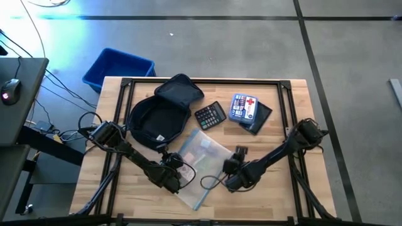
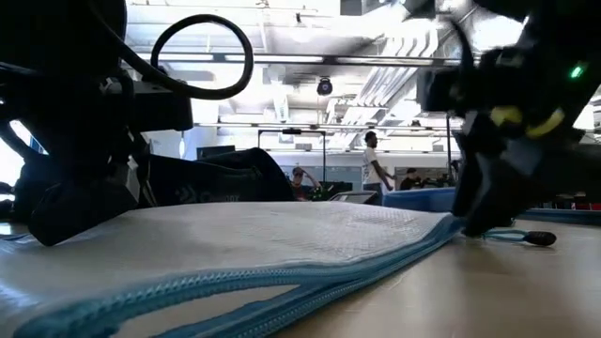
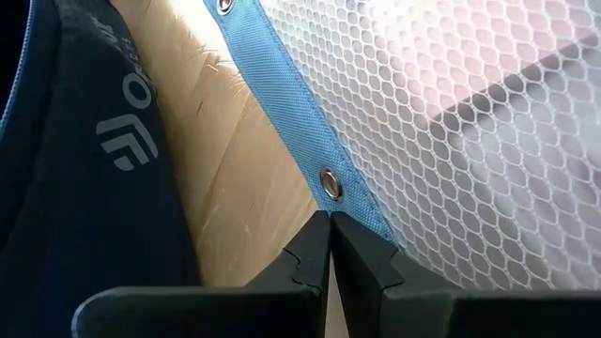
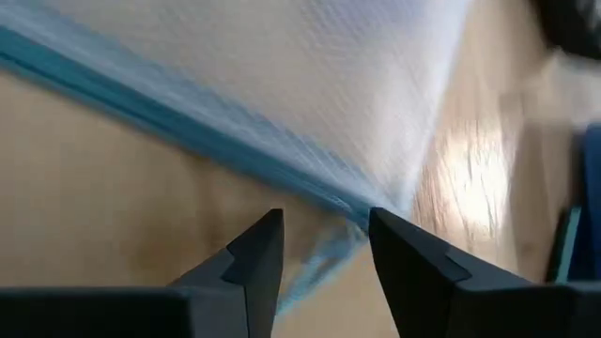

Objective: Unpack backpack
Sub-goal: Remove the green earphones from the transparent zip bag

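Wooden table [image 1: 282, 188], mesh pouch [image 1: 202, 154], soft backpack [image 1: 160, 116]

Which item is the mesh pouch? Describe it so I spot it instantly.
Start from the dark backpack on the wooden table. Just in front of it, between the two claws, lies the mesh pouch. It is the only flat, pale see-through item, edged with a light blue zip.

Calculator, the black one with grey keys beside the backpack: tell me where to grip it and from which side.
Judging from the high view, take the black calculator across its two long edges, coming straight down from above. It lies flat and clear of the dark navy fabric backpack and the blue first-aid kit, so both edges look free.
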`<state>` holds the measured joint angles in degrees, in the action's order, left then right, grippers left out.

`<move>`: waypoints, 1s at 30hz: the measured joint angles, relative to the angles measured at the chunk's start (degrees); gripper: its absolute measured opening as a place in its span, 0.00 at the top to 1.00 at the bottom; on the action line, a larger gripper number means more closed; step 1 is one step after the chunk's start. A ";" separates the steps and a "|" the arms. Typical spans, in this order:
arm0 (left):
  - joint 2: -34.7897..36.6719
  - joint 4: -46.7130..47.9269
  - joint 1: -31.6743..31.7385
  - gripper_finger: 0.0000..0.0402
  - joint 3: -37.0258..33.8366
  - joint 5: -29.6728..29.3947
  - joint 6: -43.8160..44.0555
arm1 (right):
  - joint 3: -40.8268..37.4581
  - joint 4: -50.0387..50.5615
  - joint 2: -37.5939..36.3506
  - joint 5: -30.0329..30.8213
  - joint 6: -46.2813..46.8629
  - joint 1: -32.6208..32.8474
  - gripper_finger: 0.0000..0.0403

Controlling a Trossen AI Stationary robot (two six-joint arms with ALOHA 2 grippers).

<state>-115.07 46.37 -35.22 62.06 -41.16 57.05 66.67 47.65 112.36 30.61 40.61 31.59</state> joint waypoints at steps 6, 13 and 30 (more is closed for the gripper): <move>-0.02 0.04 -0.05 1.00 -0.04 -0.24 0.38 | -2.97 -6.09 -0.47 0.04 1.15 -1.17 0.73; -0.04 -0.04 -0.09 1.00 -0.04 -0.32 0.42 | -3.21 -12.74 -1.46 2.86 1.34 -0.06 0.82; -0.07 -0.09 -0.13 1.00 -0.04 -0.38 0.86 | -3.10 -14.73 -5.67 -8.11 8.55 2.21 0.84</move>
<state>-115.13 46.28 -35.35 62.02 -41.54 57.91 63.57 32.92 106.70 22.50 49.16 33.80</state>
